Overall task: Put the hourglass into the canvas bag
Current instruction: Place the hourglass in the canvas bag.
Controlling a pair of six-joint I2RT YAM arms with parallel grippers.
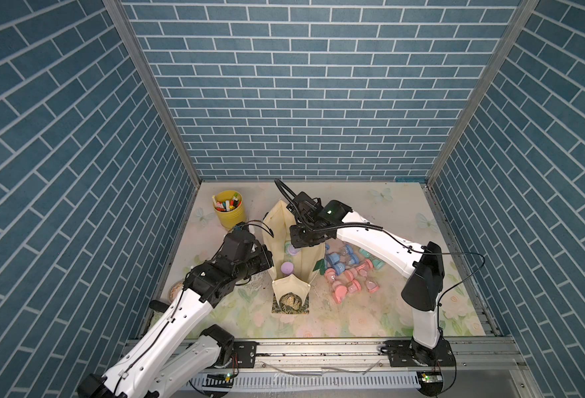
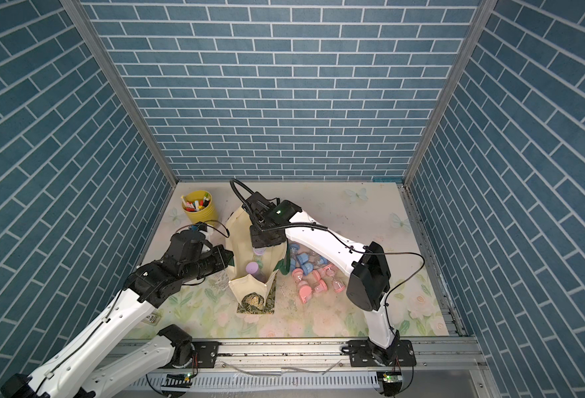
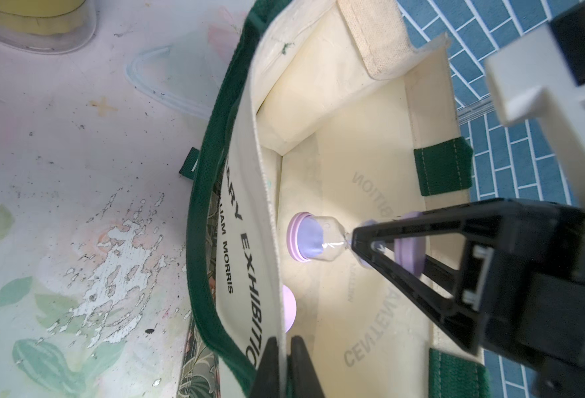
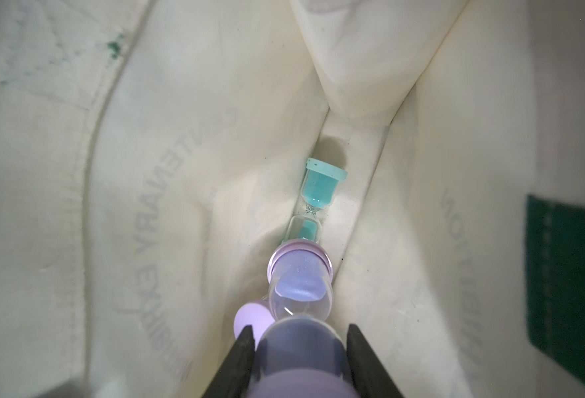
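- Right wrist: my right gripper (image 4: 299,332) grips the purple hourglass (image 4: 298,289) inside the canvas bag (image 4: 180,172) (teal hourglass (image 4: 318,186) beyond).
- left gripper (image 3: 283,367) pinches its rim.

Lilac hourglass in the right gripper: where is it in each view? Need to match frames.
Both top views: lilac hourglass inside the canvas bag's mouth, just under the right gripper.
Left wrist: near centre, one end pinched by the black jaws.
Right wrist: bottom centre, between the jaws.
Shared landmark: second lilac cap beside it in the bag.
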